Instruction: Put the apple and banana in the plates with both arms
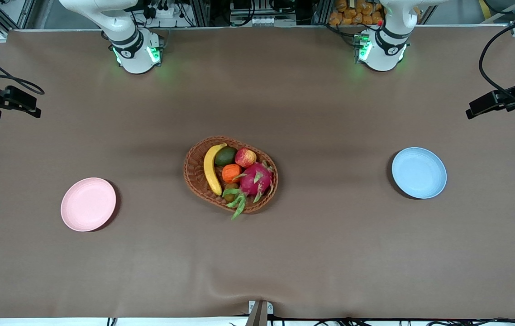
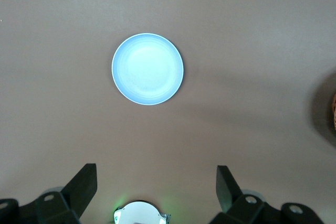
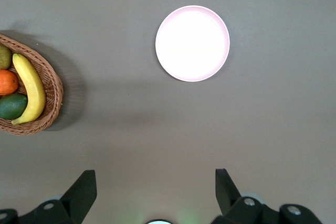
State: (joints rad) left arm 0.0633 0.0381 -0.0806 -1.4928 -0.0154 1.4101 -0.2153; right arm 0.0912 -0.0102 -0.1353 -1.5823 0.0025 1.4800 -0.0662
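The pink plate (image 1: pixel 88 204) is found nearest to the front camera, toward the right arm's end of the table, and nothing is lying in it. The wicker basket (image 1: pixel 194 174) is placed in the middle of the table, well apart from both plates. The banana (image 1: pixel 212 168) is laid along the basket's side toward the right arm's end, with one dark tip against the rim. The apple (image 1: pixel 245 157) is kept in the basket too, beside a green fruit (image 1: pixel 226 156) and farther from the camera than the orange fruit (image 1: pixel 231 172). A pink dragon fruit (image 1: pixel 256 179) is resting next to the orange fruit, and its green scales are hanging over the rim. The blue plate (image 1: pixel 419 172) is set toward the left arm's end of the table, also bare.

The left gripper (image 2: pixel 156 182) is held high over the table near the blue plate, with its fingers (image 2: pixel 84 182) spread wide apart and nothing between them. The right gripper (image 3: pixel 156 184) is held high over the table toward the right arm's end, its fingers (image 3: pixel 84 187) equally parted and nothing gripped.
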